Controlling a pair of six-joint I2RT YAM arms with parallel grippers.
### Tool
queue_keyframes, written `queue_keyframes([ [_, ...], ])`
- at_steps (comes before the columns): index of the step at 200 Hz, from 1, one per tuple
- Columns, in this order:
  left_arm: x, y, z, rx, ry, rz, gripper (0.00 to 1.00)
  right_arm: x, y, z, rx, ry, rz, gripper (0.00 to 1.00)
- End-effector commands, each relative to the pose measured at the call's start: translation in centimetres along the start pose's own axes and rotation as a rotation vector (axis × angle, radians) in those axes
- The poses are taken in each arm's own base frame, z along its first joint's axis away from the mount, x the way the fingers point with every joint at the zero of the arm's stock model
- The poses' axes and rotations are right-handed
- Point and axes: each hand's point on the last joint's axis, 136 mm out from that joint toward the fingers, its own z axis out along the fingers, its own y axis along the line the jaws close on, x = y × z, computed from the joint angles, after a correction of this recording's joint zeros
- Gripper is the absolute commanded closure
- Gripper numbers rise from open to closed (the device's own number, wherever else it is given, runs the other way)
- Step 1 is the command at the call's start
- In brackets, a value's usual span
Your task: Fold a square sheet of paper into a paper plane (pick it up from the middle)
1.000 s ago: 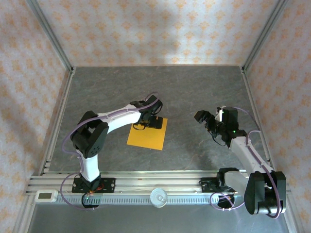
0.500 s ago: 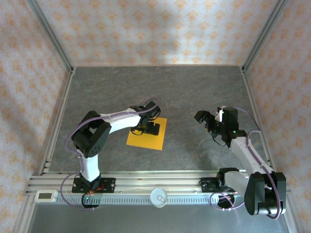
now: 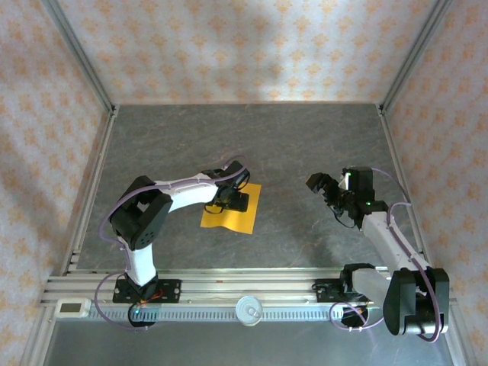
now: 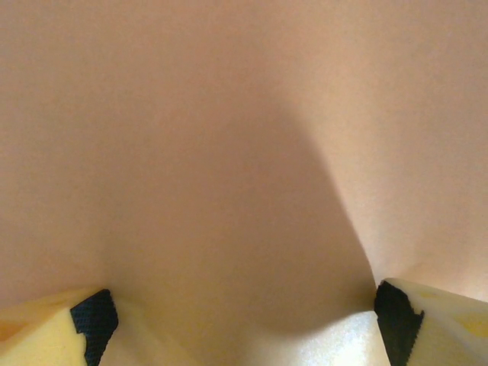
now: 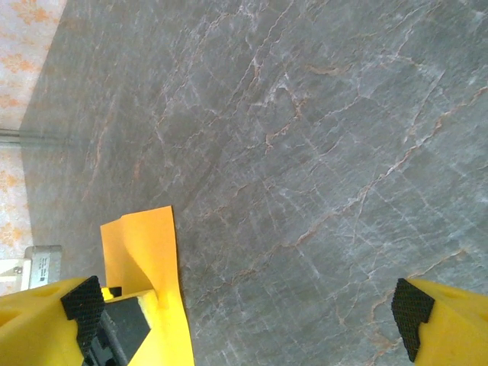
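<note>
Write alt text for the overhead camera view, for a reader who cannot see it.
The left gripper sits, jaws open, on the orange square sheet of paper lying mid-table, whose near edge ripples. The right gripper hangs open over the grey table to the right, apart from the sheet.

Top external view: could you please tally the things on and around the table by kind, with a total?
orange square sheet of paper: 1
robot arms: 2, the left arm and the right arm
small white box on the front rail: 1
round white disc on the front rail: 1
Total: 5
</note>
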Motion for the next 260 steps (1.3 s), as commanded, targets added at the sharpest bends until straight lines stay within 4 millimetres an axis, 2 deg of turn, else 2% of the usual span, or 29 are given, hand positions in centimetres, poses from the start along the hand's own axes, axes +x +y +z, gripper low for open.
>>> queue_keyframes([
  [1,2.8,0.6,2.1,0.006,0.088,0.012,0.14,-0.8,-0.7,-0.1,0.054,-0.032,0.003,0.0],
  [34,0.9,-0.6,0.5,0.063,0.015,-0.008,0.24,-1.5,-0.7,0.1,0.07,-0.052,0.035,0.0],
  [63,-0.6,-1.6,-1.4,0.121,-0.047,-0.019,0.48,-2.5,-0.5,0.3,0.052,-0.101,0.092,0.0],
  [95,-2.9,-3.2,-3.8,0.212,-0.123,-0.042,0.55,-3.6,0.0,0.7,0.041,-0.128,0.138,0.0],
  [123,-5.9,-5.7,-6.2,0.387,-0.186,-0.114,0.57,-4.6,0.7,0.8,0.02,-0.146,0.158,0.0],
  [158,-9.9,-8.4,-8.0,0.596,-0.229,-0.212,0.59,-5.9,2.0,1.0,-0.016,-0.171,0.157,0.0],
  [179,-11.8,-10.3,-9.1,0.74,-0.25,-0.263,0.59,-6.1,2.5,2.0,-0.039,-0.141,0.167,0.0],
  [209,-12.9,-11.8,-8.8,0.907,-0.245,-0.369,0.59,-5.9,4.0,3.0,-0.132,-0.091,0.169,0.0],
  [235,-12.3,-11.8,-7.3,0.94,-0.228,-0.424,0.6,-5.6,4.9,3.5,-0.193,-0.063,0.177,0.0],
  [260,-11.5,-11.0,-5.7,0.908,-0.221,-0.459,0.59,-5.1,5.8,3.3,-0.238,-0.068,0.126,0.01],
])
